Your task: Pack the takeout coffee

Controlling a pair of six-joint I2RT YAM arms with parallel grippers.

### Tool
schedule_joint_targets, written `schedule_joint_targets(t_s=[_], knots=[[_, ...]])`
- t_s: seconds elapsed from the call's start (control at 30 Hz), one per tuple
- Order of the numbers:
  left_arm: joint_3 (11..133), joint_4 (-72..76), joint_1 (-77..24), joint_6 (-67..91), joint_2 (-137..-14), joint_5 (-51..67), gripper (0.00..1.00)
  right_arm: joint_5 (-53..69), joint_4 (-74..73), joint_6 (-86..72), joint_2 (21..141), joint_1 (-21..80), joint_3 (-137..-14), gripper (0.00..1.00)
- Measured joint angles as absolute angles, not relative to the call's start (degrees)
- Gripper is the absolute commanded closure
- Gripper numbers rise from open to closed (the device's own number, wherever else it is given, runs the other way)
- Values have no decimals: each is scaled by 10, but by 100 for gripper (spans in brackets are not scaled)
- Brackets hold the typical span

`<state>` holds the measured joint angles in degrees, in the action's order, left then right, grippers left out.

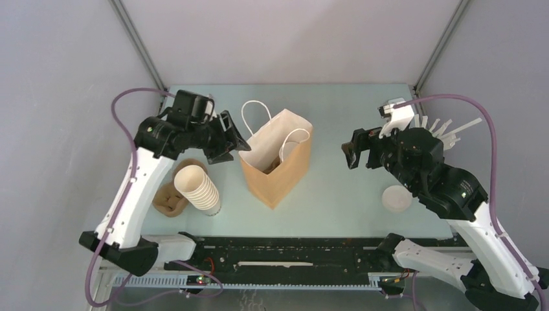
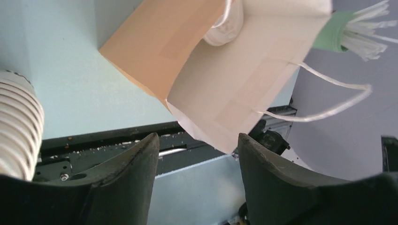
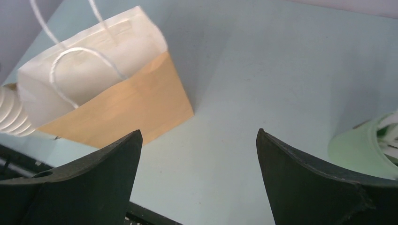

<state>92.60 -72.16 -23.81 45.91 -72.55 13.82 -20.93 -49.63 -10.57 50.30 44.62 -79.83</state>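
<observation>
2 claws, both empty | L gripper (image 2: 197, 140) jaws parted, at paper bag (image 1: 260, 183) left rim | R gripper (image 3: 199, 136) wide, rt of bag | takeout coffee (image 1: 274, 164) prob the dim shape down in bag, cant tell 4 sure | step: drop-off looks done imo | next: back arms off w/o tipping bag

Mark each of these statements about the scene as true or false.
1. The brown paper bag with white string handles stands upright and open. True.
2. The left tool grips a bag handle. False: its fingers stand apart, gripping nothing.
3. The tall stack of cream paper cups stands left of the bag. True.
4. The right tool is shut. False: it is open and empty.
</observation>
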Motion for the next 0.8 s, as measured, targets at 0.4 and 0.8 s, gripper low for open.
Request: schedule_joint_targets(t_s=[0.4,0.8], knots=[[980,-703,-238,376,-590,124,24,-135,-512,-107,630,97,-841,5],[957,-722,-238,266,-497,111,22,-74,-516,-78,804,-77,-841,28]])
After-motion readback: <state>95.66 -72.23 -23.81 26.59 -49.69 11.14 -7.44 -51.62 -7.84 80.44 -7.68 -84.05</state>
